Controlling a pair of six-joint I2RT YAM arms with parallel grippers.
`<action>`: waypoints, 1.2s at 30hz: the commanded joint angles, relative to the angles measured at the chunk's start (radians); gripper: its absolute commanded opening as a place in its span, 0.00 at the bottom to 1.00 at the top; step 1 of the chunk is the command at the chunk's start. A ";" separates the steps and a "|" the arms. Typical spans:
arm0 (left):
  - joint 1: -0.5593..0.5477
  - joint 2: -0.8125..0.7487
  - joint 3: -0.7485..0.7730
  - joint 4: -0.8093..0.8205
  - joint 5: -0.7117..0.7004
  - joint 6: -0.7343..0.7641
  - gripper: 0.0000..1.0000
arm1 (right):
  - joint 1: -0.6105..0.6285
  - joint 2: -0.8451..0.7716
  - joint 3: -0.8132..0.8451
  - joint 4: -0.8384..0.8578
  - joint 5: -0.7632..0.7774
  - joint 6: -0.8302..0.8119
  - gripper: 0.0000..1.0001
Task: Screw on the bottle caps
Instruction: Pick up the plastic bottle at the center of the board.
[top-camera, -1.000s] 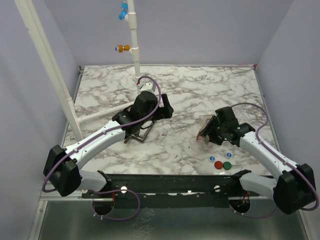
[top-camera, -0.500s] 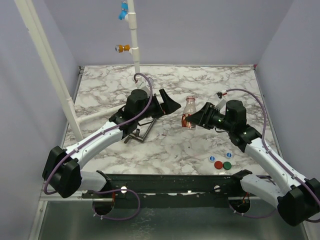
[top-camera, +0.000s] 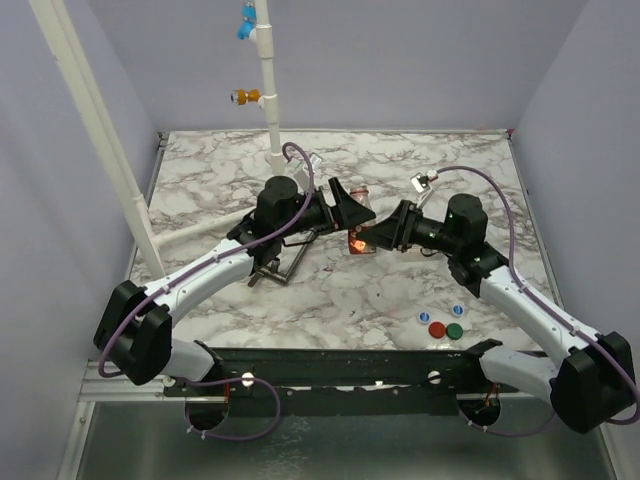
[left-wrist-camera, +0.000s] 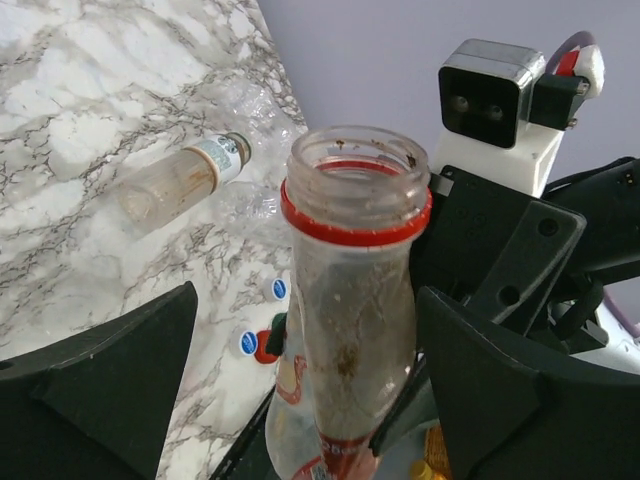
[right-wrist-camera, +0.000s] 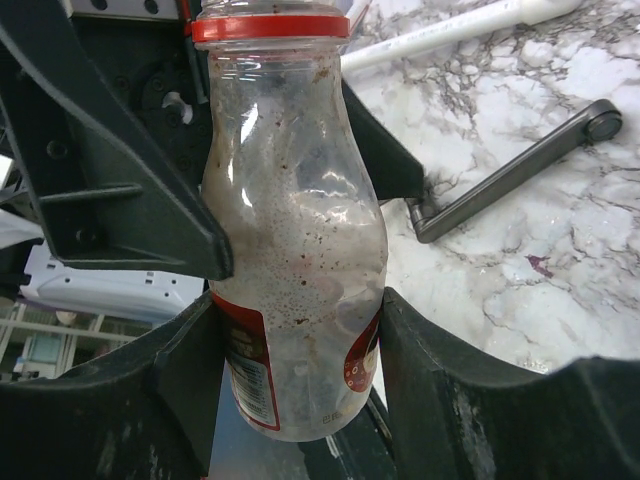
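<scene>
Two arms meet in the air above the marble-patterned table (top-camera: 440, 180), and between them is one clear plastic bottle with a reddish label (right-wrist-camera: 295, 230), uncapped, with a red ring round its neck. The right gripper (right-wrist-camera: 300, 385) is clamped on the bottle's lower body at the label. The left gripper (left-wrist-camera: 305, 400) stands wide apart, a finger on either side of the neck, with a gap showing on one side only. This looks like a hand-over before any capping. The small round red cap (top-camera: 437, 329), green cap (top-camera: 455, 330) and two white-and-blue caps (top-camera: 424, 317) (top-camera: 458, 310) lie together near the front right of the table, well apart from the bottle. A second clear bottle (left-wrist-camera: 180, 185) lies on its side. Next, the left jaws should probably close below the thread, leaving the mouth free, before the right lets go to fetch a cap.
</scene>
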 joint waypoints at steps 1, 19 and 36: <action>0.003 0.038 0.024 0.056 0.059 -0.018 0.87 | 0.017 0.016 0.044 0.069 -0.064 -0.016 0.42; 0.016 0.004 0.081 -0.008 -0.072 0.065 0.19 | 0.031 -0.034 -0.012 -0.068 0.040 -0.069 0.90; 0.023 0.007 0.111 -0.018 -0.014 -0.020 0.19 | 0.055 -0.015 -0.024 0.032 0.148 -0.062 0.82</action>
